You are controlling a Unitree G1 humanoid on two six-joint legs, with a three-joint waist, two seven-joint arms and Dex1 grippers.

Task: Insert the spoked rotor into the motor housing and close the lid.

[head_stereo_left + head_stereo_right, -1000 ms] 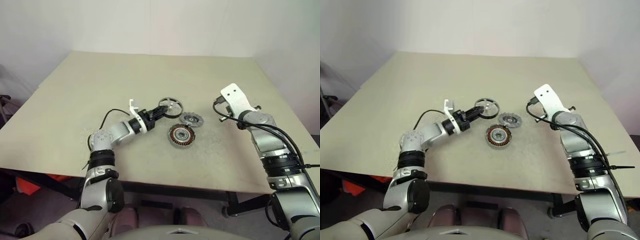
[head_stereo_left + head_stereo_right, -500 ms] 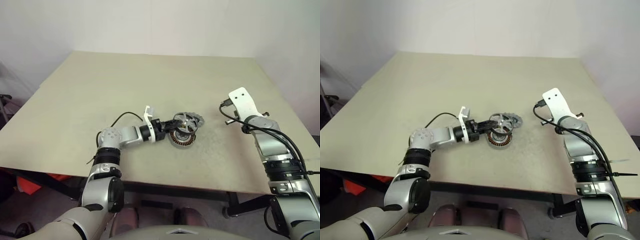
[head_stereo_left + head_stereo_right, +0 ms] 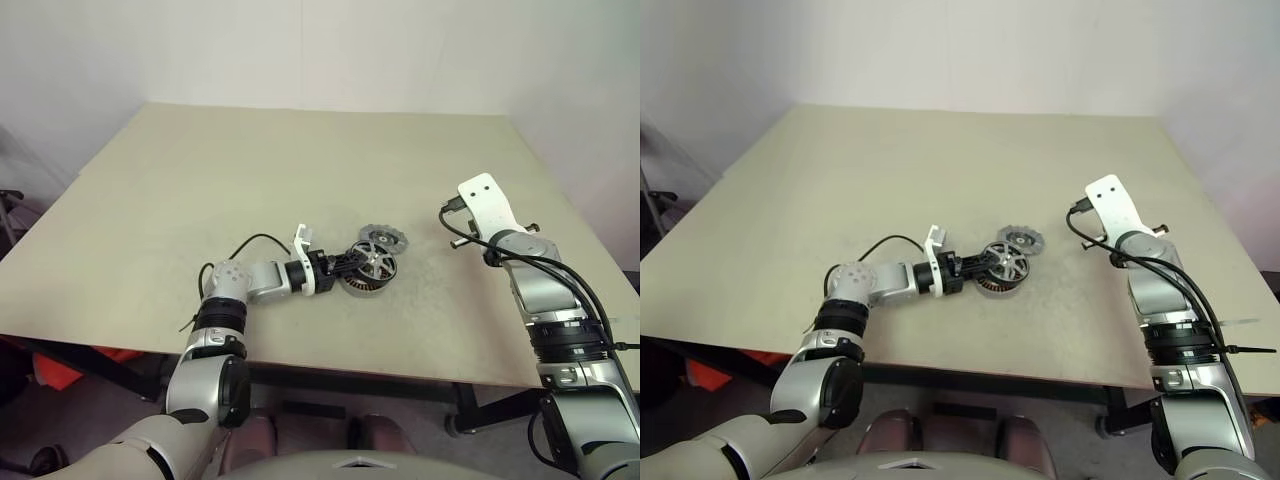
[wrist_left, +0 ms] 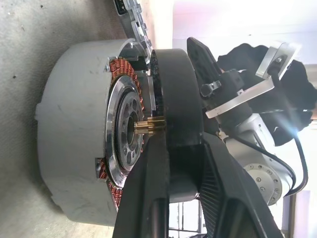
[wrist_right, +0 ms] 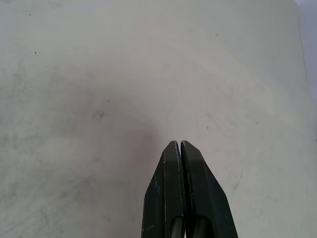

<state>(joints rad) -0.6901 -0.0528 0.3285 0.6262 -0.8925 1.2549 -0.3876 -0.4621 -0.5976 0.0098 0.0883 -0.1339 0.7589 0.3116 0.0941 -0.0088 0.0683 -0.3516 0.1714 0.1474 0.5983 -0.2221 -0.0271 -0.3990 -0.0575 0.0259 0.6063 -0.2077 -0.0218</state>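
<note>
The motor housing (image 4: 74, 134), a silver cup with copper windings, stands mid-table. My left gripper (image 3: 350, 264) reaches in level from the left, shut on the spoked rotor, a black-rimmed ring with silver spokes. It holds that ring just above the housing's open top (image 3: 352, 286). Just behind lies the lid (image 3: 383, 238), a grey disc with a notched rim, apart from both grippers. My right gripper (image 5: 180, 144) hovers shut and empty over bare table to the right.
The beige table (image 3: 250, 160) stretches wide behind and to the left of the parts. A black cable (image 3: 245, 243) loops off my left wrist. The white mount (image 3: 485, 205) on my right wrist stands right of the parts. The near table edge lies close below my left forearm.
My left arm carried the black-rimmed ring from behind and left of the housing down to just above its top. The right arm has kept its place.
</note>
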